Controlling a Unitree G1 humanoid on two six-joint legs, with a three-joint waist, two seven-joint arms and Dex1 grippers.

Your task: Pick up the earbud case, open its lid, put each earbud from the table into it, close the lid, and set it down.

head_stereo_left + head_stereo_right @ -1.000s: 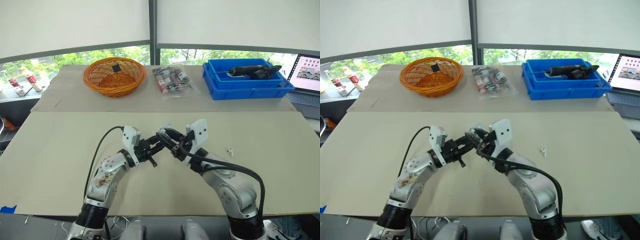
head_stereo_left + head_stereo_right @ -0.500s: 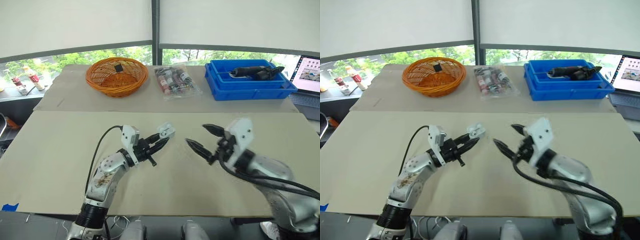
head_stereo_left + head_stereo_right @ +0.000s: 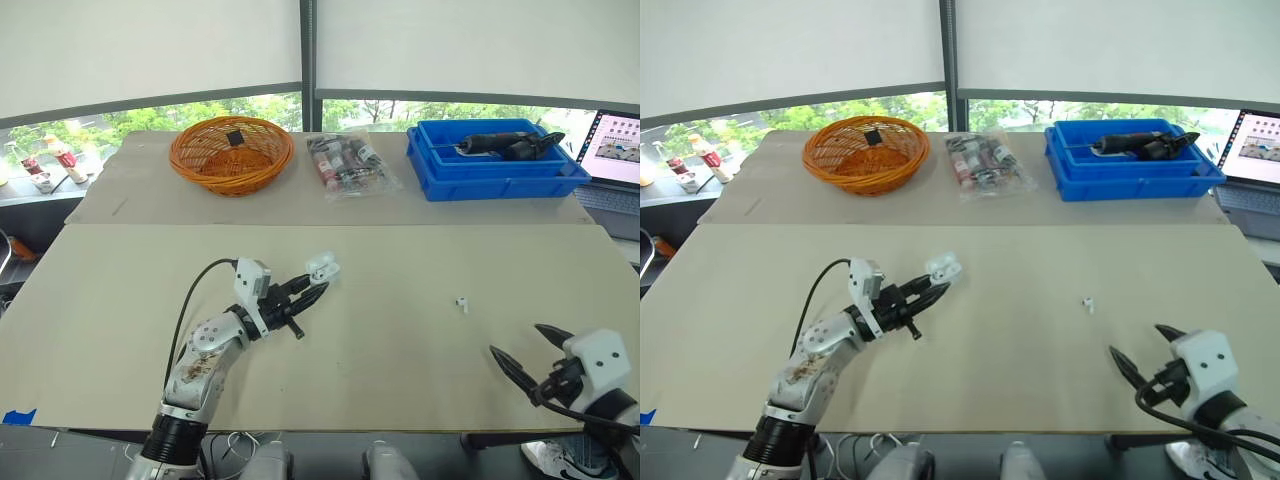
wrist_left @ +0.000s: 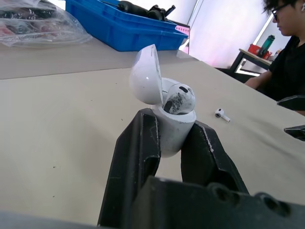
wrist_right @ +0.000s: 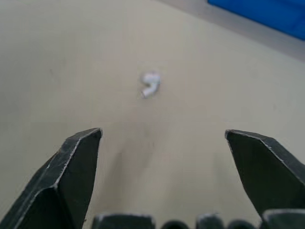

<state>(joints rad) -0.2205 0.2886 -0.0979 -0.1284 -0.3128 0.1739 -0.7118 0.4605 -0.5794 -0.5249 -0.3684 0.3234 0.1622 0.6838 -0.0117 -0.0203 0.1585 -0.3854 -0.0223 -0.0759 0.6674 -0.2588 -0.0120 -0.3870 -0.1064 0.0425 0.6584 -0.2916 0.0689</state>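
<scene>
My left gripper [image 3: 310, 292] is shut on the white earbud case [image 3: 322, 267], held above the table left of centre. Its lid [image 4: 145, 74] stands open and one earbud [image 4: 178, 98] sits inside the case [image 4: 169, 126]. A second white earbud [image 3: 461, 303] lies on the table to the right, also seen as the earbud [image 5: 150, 84] ahead of my right fingers and as the earbud [image 4: 222, 114] beyond the case. My right gripper [image 3: 527, 357] is open and empty, low at the table's near right edge, well short of that earbud.
At the back stand an orange wicker basket [image 3: 230, 152], a clear bag of small items [image 3: 347, 162] and a blue bin [image 3: 490, 160] holding a dark tool. A laptop [image 3: 614, 150] is at the far right. A person [image 4: 283, 52] sits beyond the table.
My right gripper has pulled back from the case to the near right edge of the table, open. The left gripper still holds the open case, shifted slightly.
</scene>
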